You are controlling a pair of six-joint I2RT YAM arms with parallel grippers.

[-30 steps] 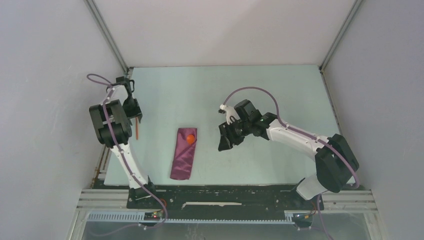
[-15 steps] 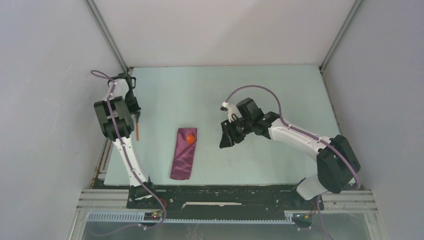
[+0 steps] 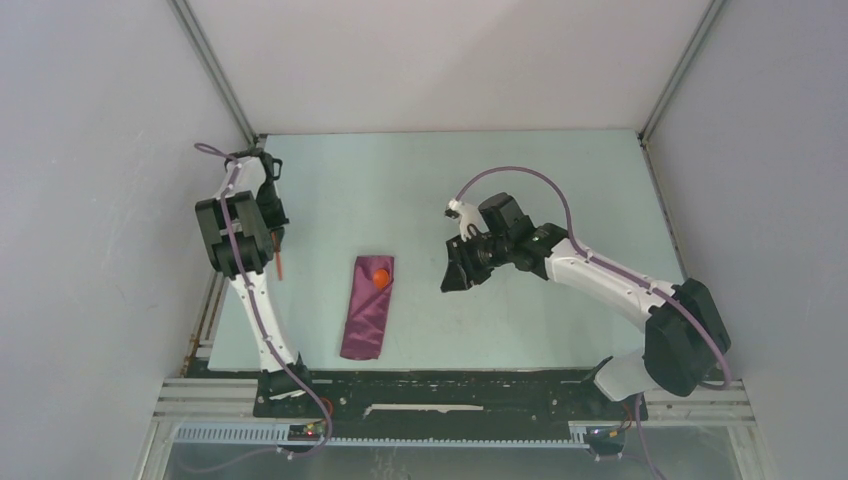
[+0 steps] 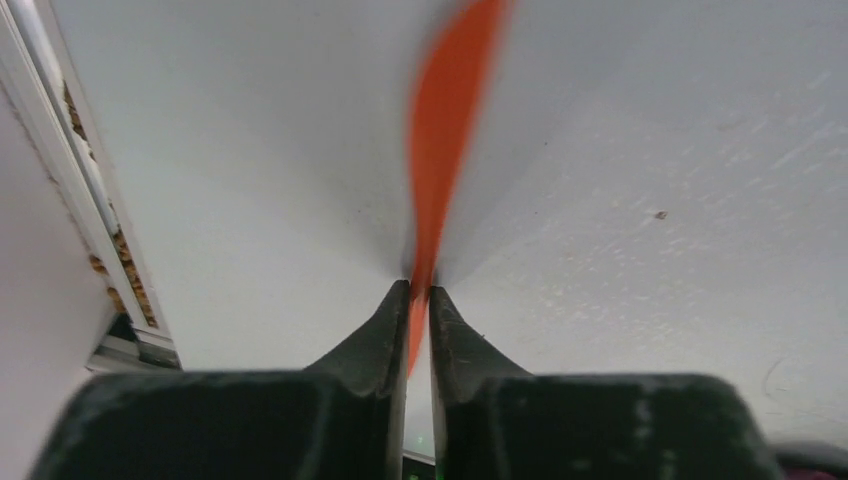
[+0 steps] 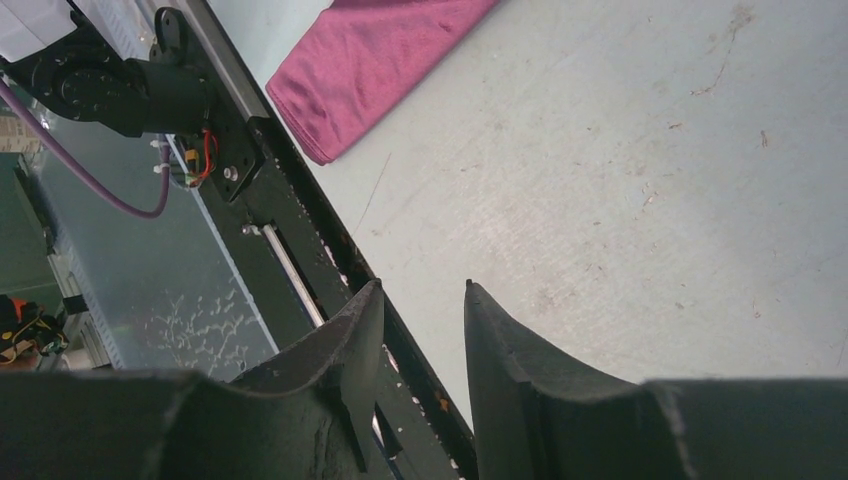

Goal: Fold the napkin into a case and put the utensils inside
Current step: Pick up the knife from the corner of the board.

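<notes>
The napkin lies folded as a long narrow maroon case near the middle of the table, and its near end shows in the right wrist view. The round end of one orange utensil pokes out of its far opening. A second orange utensil is at the table's left edge, a thin blurred strip in the left wrist view. My left gripper is shut on this strip's end. To the right of the case, my right gripper hovers open and holds nothing.
A metal frame rail runs along the table's left edge, close to my left gripper. The black base rail with cables borders the near edge. Grey walls close in the left, back and right.
My left gripper's jaws have shut on the orange utensil at the left edge, and that arm has shifted slightly right. The right gripper's jaws have narrowed a little.
</notes>
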